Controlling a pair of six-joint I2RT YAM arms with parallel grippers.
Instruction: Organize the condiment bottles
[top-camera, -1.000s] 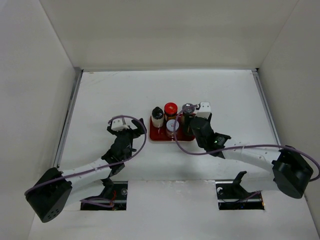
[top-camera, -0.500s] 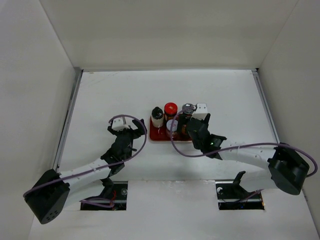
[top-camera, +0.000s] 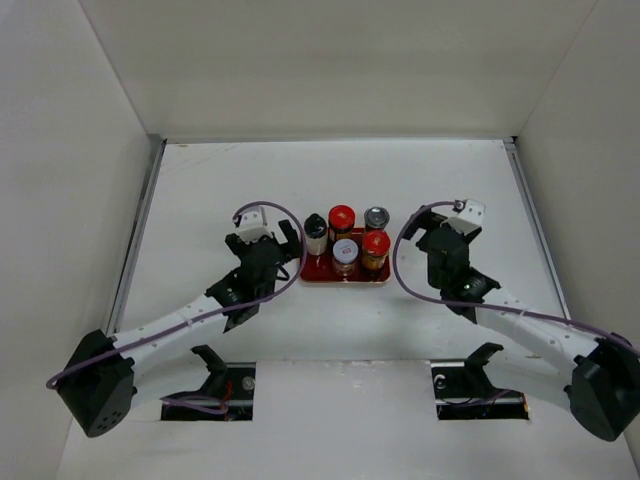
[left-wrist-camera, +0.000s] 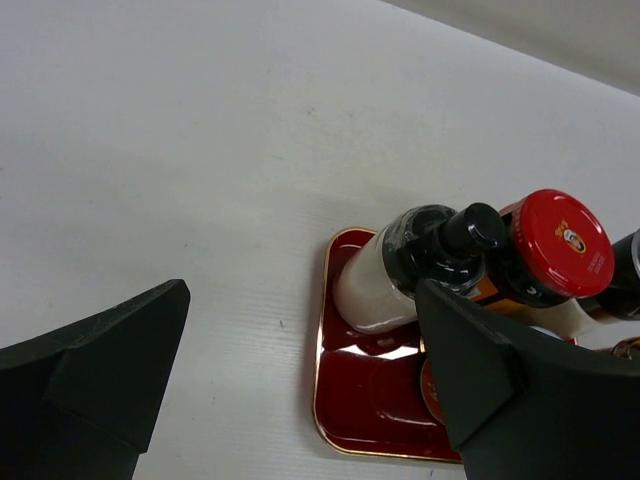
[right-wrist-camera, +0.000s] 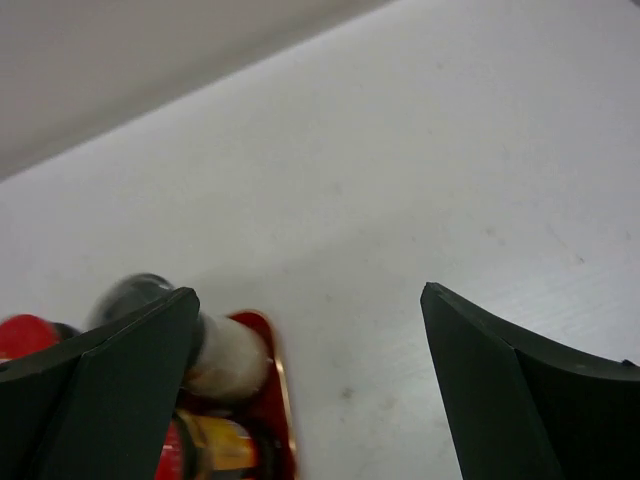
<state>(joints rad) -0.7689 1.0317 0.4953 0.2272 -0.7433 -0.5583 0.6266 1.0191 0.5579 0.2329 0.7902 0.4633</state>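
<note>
Several condiment bottles stand on the red tray (top-camera: 322, 272): a black-capped one (top-camera: 316, 232), a red-capped one (top-camera: 342, 218), a grey-capped one (top-camera: 377, 218), a silver-capped one (top-camera: 345, 251) and a second red-capped one (top-camera: 376, 243). My left gripper (top-camera: 268, 240) is open just left of the tray, holding nothing. Its wrist view shows the black-capped bottle (left-wrist-camera: 420, 262), a red cap (left-wrist-camera: 556, 250) and the tray (left-wrist-camera: 365, 420) past the left gripper (left-wrist-camera: 300, 300). My right gripper (top-camera: 441, 232) stands open right of the tray, apart from the bottles. The right gripper (right-wrist-camera: 308, 295) is empty, with the grey-capped bottle (right-wrist-camera: 228, 358) at its left.
White walls close in the table on the left, back and right. Bare white tabletop (top-camera: 330, 175) lies behind the tray and to both sides of it. Purple cables loop over each wrist.
The right gripper opened, left the red-capped bottle at the tray's front right and drew back to the right. The left gripper moved forward, closer to the tray's left edge.
</note>
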